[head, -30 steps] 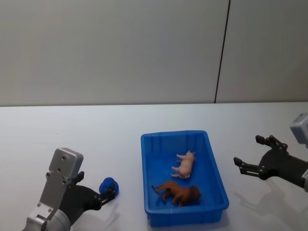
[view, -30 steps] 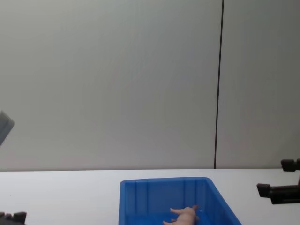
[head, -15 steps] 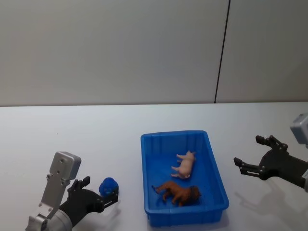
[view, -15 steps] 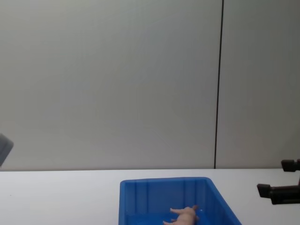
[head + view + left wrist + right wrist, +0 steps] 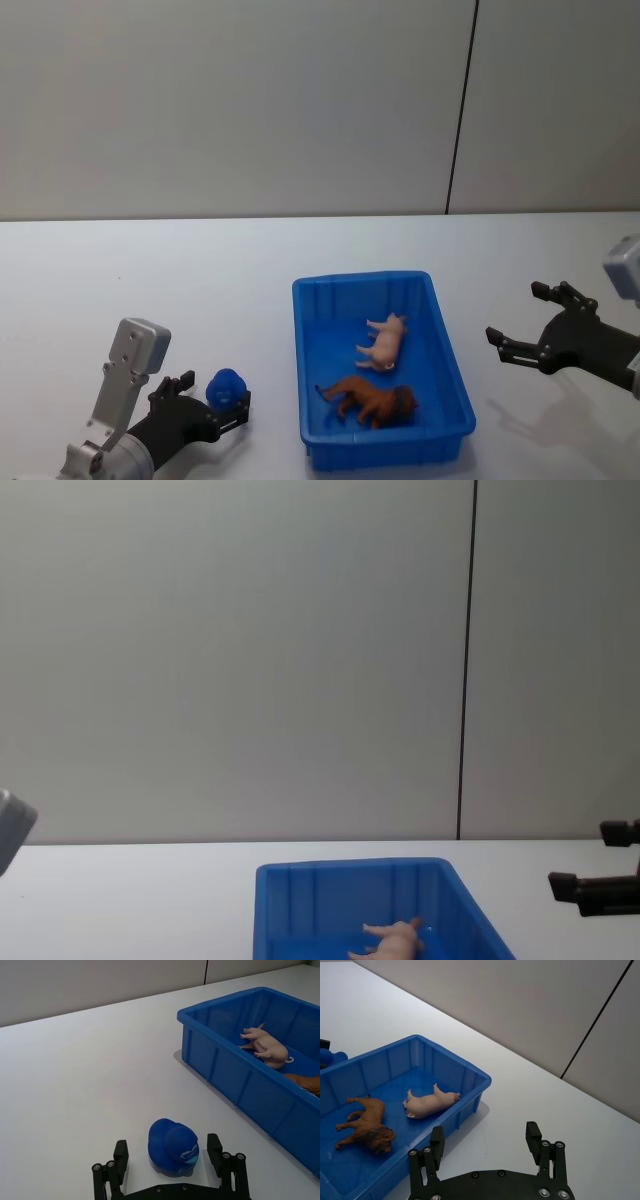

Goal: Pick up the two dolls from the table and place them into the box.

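The box is a rectangular bright blue plastic bin with upright ribbed walls and a thick rim, standing open on the white tabletop with its long sides running away from the robot. Inside it lie two small animal figures. A pale pink pig lies on its side on the box floor toward the far half, its thin legs stretched out sideways. A brown lion with a darker mane lies on its side nearer the front wall, just beside the pig and apart from it.
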Robot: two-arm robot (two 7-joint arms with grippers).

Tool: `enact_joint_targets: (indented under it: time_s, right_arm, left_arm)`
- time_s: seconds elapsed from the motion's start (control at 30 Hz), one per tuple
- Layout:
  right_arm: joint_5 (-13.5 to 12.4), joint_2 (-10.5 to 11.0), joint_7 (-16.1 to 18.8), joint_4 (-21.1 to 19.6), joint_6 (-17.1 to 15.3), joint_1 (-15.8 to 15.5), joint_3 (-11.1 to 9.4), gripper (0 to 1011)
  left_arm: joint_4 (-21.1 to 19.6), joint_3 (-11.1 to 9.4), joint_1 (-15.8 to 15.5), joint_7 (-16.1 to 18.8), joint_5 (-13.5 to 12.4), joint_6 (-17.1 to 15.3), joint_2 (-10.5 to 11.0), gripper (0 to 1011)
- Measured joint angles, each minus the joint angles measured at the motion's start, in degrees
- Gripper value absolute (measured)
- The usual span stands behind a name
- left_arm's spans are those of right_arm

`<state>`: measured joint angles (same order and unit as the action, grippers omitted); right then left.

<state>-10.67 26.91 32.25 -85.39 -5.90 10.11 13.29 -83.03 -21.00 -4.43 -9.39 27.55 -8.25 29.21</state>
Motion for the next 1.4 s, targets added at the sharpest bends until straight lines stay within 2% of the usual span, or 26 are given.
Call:
enact_joint_targets:
  time_s: [0.07,0.2,0.33,0.43,0.47,0.6,0.77,1.2,1.4]
  right_arm:
    - [0.00,0.00,0.00,0.00,0.00,0.00,0.00,1001]
    - [0.00,0.00,0.00,0.00,0.00,0.00,0.00,1001]
    - [0.00,0.00,0.00,0.01,0.00,0.00,0.00,1001]
    - [0.00,0.00,0.00,0.00,0.00,0.00,0.00,1001]
    - [0.00,0.00,0.00,0.00,0.00,0.00,0.00,1001]
    - [0.00,0.00,0.00,0.00,0.00,0.00,0.01,1001]
    - [0.00,0.00,0.00,0.00,0.00,0.00,0.00,1001]
    - [0.00,0.00,0.00,0.00,0.00,0.00,0.00,1001]
    - [0.00,0.00,0.00,0.00,0.00,0.00,0.00,1001]
  left_arm:
    - [1.00,-0.03,-0.48,-0.72,-0.18,0.18,-0.35,1001]
    - [2.43,-0.06,-1.10,-1.65,-0.44,0.52,-0.79,935]
    - [3.64,-0.07,-1.62,-2.54,-0.67,0.96,-1.17,841]
    - [4.42,-0.06,-1.94,-3.09,-0.81,1.34,-1.37,711]
    - [4.62,-0.05,-2.02,-3.24,-0.85,1.42,-1.42,711]
    - [5.24,0.05,-2.28,-3.85,-1.03,1.93,-1.54,597]
    - [5.25,0.24,-2.38,-4.09,-1.25,2.44,-1.53,556]
    - [0.11,1.14,-2.44,-2.46,-2.59,3.75,-1.00,467]
    - [-3.07,1.17,-3.23,-1.90,-4.04,3.88,-1.59,433]
